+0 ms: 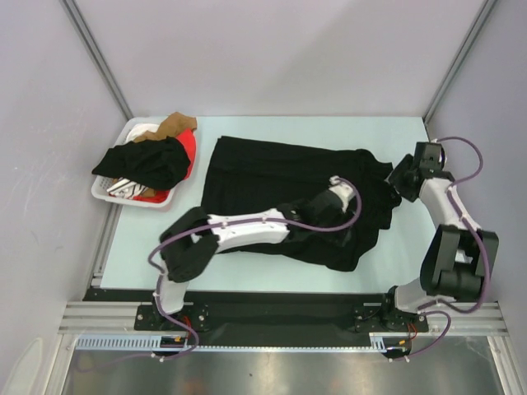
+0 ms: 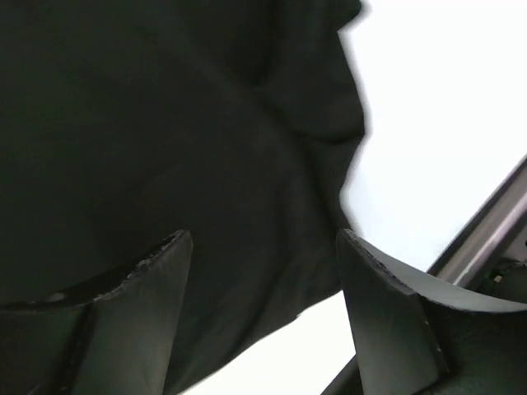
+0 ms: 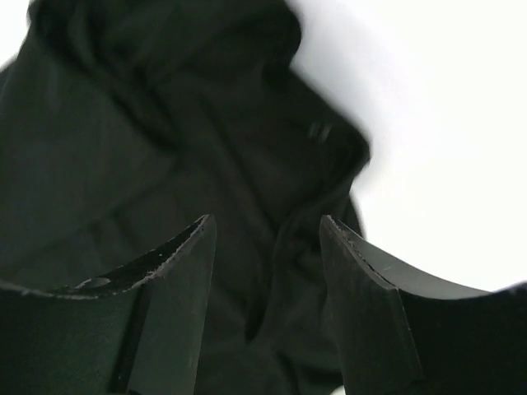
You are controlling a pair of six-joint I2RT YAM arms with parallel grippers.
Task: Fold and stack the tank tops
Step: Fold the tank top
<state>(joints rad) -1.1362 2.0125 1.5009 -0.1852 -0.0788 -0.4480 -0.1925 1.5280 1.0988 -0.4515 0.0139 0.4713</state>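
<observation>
A large black tank top (image 1: 263,169) lies spread across the middle of the table. My left arm reaches over its near right part, and the left gripper (image 1: 325,222) is hard to pick out against the dark cloth. In the left wrist view the left gripper (image 2: 259,239) stands open above the black tank top (image 2: 165,123) at its hem, nothing pinched. My right gripper (image 1: 403,177) is at the garment's right edge. In the right wrist view the right gripper (image 3: 263,222) is open over bunched black tank top (image 3: 165,123). The red tank top (image 1: 189,148) lies in the basket.
A white plastic basket (image 1: 103,191) stands at the table's far left with a black cloth (image 1: 144,160) and a brown cloth (image 1: 173,125) piled in it. The table (image 1: 148,247) is pale. A dark rail (image 2: 486,239) runs along its near edge.
</observation>
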